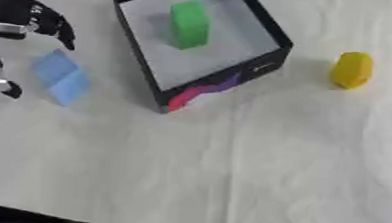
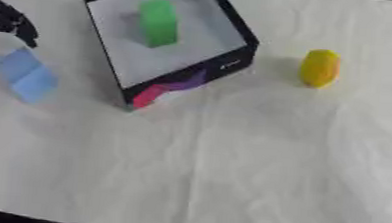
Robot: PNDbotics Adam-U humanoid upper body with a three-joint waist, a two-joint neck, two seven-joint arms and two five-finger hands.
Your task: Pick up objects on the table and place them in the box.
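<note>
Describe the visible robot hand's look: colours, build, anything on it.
Only the left hand shows, at the upper left: mostly black, with chunky black fingers, a silver-grey band across it, and thin silver links running down to a black rounded tip. No markings legible.

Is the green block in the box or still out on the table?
In. The green block sits inside the black box, walls all around it.

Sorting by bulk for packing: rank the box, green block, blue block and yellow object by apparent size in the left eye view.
1. Box, clearly largest.
2. Blue block and green block look alike; unranked.
3. Yellow object, smallest, only slightly.
</note>
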